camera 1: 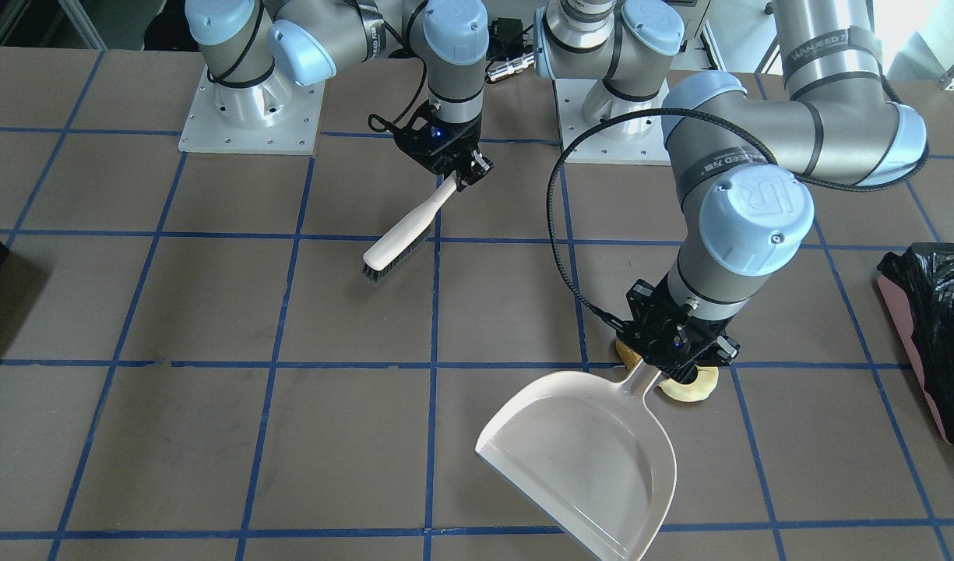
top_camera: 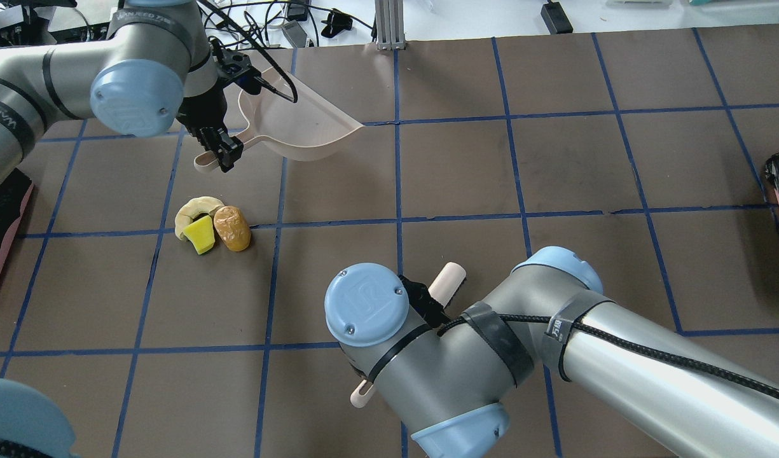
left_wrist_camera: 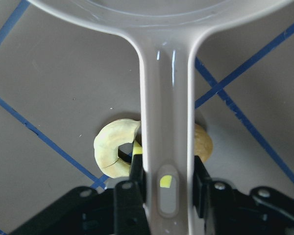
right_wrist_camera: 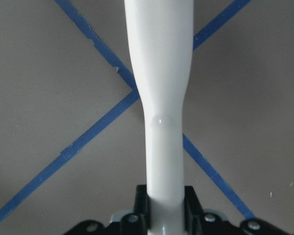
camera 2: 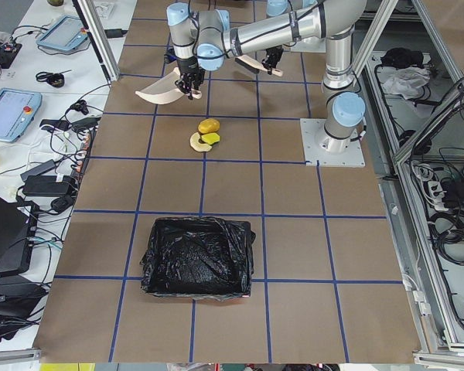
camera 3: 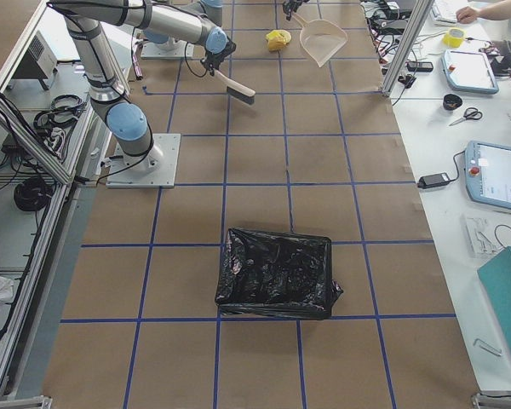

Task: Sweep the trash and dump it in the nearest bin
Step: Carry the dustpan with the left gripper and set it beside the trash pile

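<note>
Got crescent (top_camera: pixel 195 210), wedge (top_camera: pixel 200 233) and lump (top_camera: pixel 231 228) huddled touching on the table's (top_camera: pixel 554 172) left half (wedge in between), dustpan (top_camera: pixel 300 124) above and beyond them, brush (camera 1: pixel 403 234) off rightward, bin (camera 2: pixel 199 256) at the left end

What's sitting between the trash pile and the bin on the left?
Nothing. In the exterior left view, the table between the trash and the bin is bare, only blue tape lines crossing it.
</note>
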`<state>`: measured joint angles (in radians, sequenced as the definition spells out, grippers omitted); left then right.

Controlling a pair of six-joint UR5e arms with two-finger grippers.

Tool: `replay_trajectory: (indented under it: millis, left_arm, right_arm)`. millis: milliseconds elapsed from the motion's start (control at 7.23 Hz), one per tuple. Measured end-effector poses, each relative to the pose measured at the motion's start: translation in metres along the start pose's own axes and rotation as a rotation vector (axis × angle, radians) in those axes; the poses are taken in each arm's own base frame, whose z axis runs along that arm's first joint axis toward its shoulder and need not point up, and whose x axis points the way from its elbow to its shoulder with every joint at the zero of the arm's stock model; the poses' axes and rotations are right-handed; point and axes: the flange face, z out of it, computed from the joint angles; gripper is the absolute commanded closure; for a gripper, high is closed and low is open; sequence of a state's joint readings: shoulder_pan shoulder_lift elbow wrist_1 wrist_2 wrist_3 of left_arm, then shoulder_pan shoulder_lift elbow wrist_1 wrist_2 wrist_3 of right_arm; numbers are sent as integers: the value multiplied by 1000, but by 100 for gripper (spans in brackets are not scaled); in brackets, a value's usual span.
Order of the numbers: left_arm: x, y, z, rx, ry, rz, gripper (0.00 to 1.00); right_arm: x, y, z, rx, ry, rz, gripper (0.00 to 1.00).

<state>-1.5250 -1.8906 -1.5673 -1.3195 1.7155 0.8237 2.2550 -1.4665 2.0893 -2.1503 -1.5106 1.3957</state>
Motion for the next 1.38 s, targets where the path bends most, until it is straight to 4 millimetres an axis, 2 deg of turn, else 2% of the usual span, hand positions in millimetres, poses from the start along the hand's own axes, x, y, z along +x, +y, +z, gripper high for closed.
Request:
replay_trajectory:
  millis: [415, 691, 1106, 1382]
  left_arm:
    - [-64, 67, 4, 7, 12, 209, 100]
    - [-122, 135, 16, 15, 20, 323, 100]
    - [-195, 233, 37, 25, -30, 517, 100]
    - [-230, 275, 57, 24, -90, 669, 100]
  right_arm:
    - [0, 0, -1, -2, 0, 8, 100]
    - [-2, 0, -3, -2, -6, 20, 100]
    - [-2, 1, -3, -1, -5, 24, 100]
    - [-2, 0, -3, 1, -3, 25, 100]
